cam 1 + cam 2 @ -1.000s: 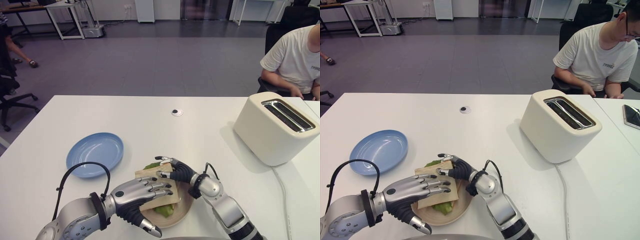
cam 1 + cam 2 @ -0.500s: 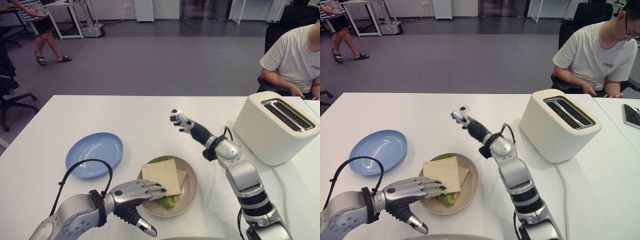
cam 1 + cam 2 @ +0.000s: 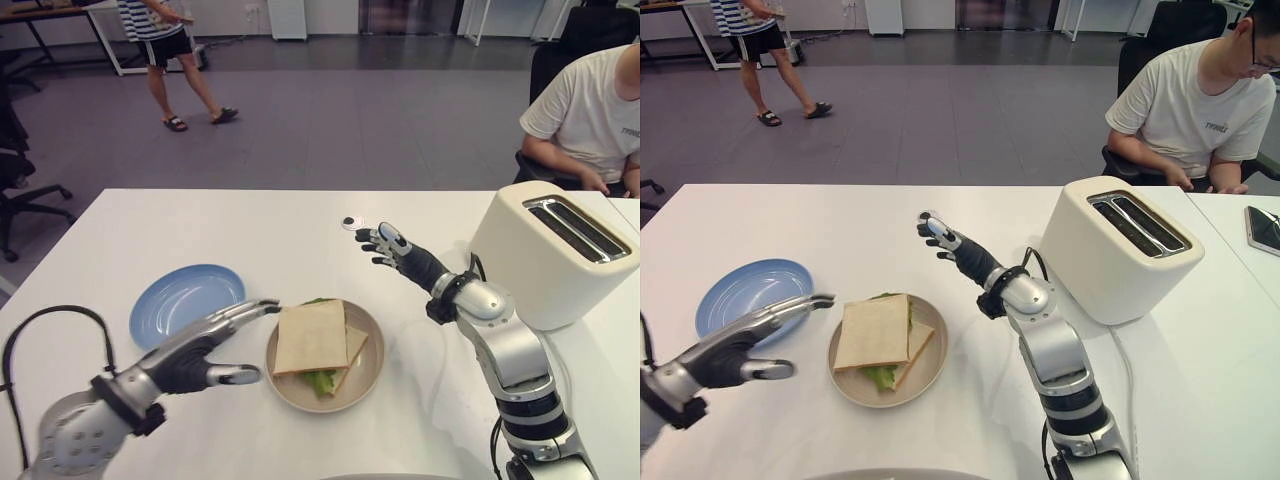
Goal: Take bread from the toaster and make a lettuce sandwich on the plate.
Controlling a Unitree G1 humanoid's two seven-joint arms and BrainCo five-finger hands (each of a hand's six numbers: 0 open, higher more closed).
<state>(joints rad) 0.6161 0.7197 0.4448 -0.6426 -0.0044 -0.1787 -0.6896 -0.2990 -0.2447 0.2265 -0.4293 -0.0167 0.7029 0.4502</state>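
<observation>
A tan plate (image 3: 371, 372) sits at the front middle of the white table, holding a sandwich: a top slice of bread (image 3: 311, 336) over green lettuce (image 3: 317, 380) and a lower slice (image 3: 354, 344). My left hand (image 3: 205, 347) hovers open just left of the plate, fingers stretched toward it, holding nothing. My right hand (image 3: 396, 249) is raised above the table to the right of and behind the plate, open and empty. The cream toaster (image 3: 548, 253) stands at the right; I see no bread sticking out of its two slots.
An empty blue plate (image 3: 188, 303) lies left of the tan plate. A small round black-and-white disc (image 3: 350, 222) sits at mid-table. A phone (image 3: 1265, 231) lies at the far right. A seated person is behind the toaster. The toaster's cable (image 3: 571, 385) runs along the right.
My left hand has let go of the top slice and drawn back to the left. My right hand rose from the sandwich and reached toward mid-table. The sandwich rests on the plate.
</observation>
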